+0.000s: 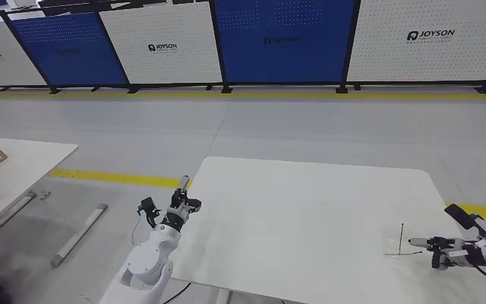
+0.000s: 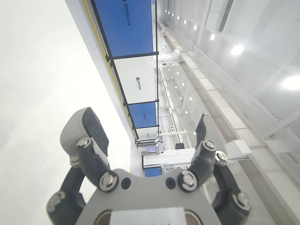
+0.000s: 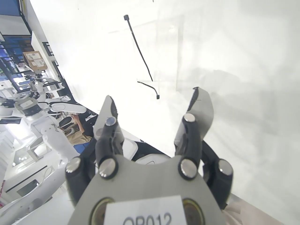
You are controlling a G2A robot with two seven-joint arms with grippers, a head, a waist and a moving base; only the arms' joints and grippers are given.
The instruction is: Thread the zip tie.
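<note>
Table: white top [image 1: 304, 228], bare across its wide middle between the 2 arms.
Long zip tie: black strip [image 3: 139, 49] lying flat near the table's right edge, toward the near corner; in the top view it points away from the robot [image 1: 402, 235].
Short zip tie: curved black strip [image 3: 150, 87] just beside the long one's near end, set crosswise to it [image 1: 402, 252]; whether they touch cannot be told.
Right gripper: [image 3: 153, 94] low over the table at its right edge, fingers spread wide with nothing between them, the short zip tie's head just in front; seen from above at [image 1: 419, 243].
Left gripper: [image 2: 146, 114] at the table's left edge, towards the far corner [image 1: 183, 185], well apart from both ties, fingers wide open and empty.
</note>
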